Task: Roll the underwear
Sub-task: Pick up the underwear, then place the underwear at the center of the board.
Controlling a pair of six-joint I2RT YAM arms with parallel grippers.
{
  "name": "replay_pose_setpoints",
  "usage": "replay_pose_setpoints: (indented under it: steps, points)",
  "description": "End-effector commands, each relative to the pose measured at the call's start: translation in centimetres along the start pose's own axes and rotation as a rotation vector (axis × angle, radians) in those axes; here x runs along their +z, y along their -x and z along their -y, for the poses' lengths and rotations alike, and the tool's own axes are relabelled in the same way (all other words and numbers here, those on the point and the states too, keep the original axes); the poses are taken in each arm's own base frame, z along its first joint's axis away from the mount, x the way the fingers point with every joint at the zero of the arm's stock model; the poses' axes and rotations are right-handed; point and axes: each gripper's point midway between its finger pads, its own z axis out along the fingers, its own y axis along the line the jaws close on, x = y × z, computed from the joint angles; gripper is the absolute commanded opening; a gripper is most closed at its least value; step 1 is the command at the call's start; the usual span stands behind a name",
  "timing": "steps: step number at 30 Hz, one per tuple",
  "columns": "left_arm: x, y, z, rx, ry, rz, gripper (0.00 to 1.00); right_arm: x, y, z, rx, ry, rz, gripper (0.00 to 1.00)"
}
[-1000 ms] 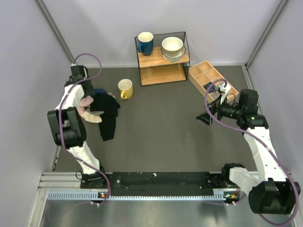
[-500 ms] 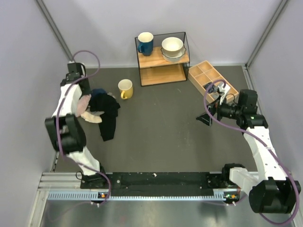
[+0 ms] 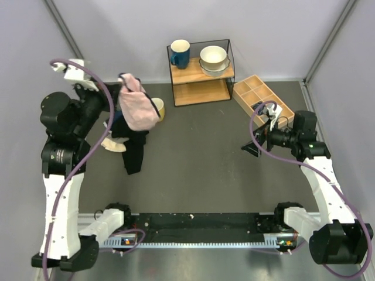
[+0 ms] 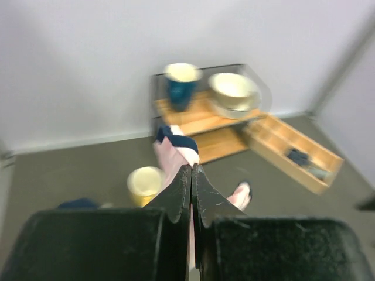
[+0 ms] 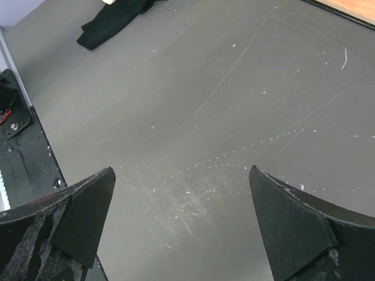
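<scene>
We see the underwear [image 3: 139, 106], pale pink with dark navy edging, hanging long axis downward, partly covering the yellow mug [image 3: 159, 109], clamped in the left gripper [image 3: 122, 76]; the right gripper's [image 3: 253, 146] fingers stand wide apart.

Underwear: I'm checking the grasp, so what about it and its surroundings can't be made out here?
Left wrist view: blurred, and the shut left end effector covers most of the underwear.
Top view: the hanging underwear hides part of the yellow mug.
Right wrist view: underwear out of frame; the black garment is cut off by the top edge.
Top view: small dark items in the wooden tray are too small to identify.
</scene>
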Motion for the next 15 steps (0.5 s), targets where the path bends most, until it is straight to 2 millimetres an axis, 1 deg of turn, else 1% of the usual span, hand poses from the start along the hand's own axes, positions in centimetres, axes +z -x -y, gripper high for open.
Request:
replay_pose_setpoints:
  steps: [1,2,3,5,6,8,9,11,12,13,14,15]
  points:
    - [-1.0,0.5,10.0,-0.114,-0.376,-0.055,0.0,-0.2,0.8,-1.1,-0.088,0.035,0.029,0.99]
    - [-1.2,0.4,11.4,-0.132,-0.424,-0.067,0.0,-0.2,0.8,-1.1,-0.1,0.036,0.03,0.99]
    - [-1.5,-0.3,13.9,-0.149,-0.506,-0.096,0.0,-0.3,0.8,-1.1,-0.103,0.033,0.03,0.99]
    - [-1.5,-1.4,16.2,-0.184,-0.571,-0.139,0.0,-0.2,0.6,-0.8,-0.107,0.025,0.024,0.99]
    - [-1.7,-2.9,18.5,-0.192,-0.636,-0.188,0.0,-0.2,0.6,-0.7,-0.107,0.021,0.022,0.99]
    - [-1.9,-3.9,20.9,-0.21,-0.706,-0.219,0.0,-0.1,0.3,-0.4,-0.108,0.01,0.015,0.99]
    - [-2.3,-5.4,23.1,-0.219,-0.771,-0.266,0.0,-0.1,0.3,-0.3,-0.106,0.006,0.012,0.99]
    - [-2.7,-5.8,25.6,-0.277,-0.854,-0.271,0.0,-0.1,0.2,0.0,-0.111,-0.003,0.007,0.99]
    - [-3.4,-7.9,27.1,-0.296,-0.921,-0.331,0.0,-0.1,0.1,0.0,-0.111,-0.004,0.004,0.99]
    - [-3.6,-8.7,27.8,-0.356,-0.934,-0.368,0.0,-0.1,0.0,0.2,-0.112,-0.011,0.001,0.99]
    - [-3.4,-8.0,28.4,-0.39,-0.971,-0.304,0.0,0.0,0.0,0.2,-0.114,-0.011,0.0,0.99]
    - [-3.1,-11.6,27.9,-0.418,-0.934,-0.355,0.0,-0.1,0.0,0.3,-0.114,-0.015,-0.002,0.99]
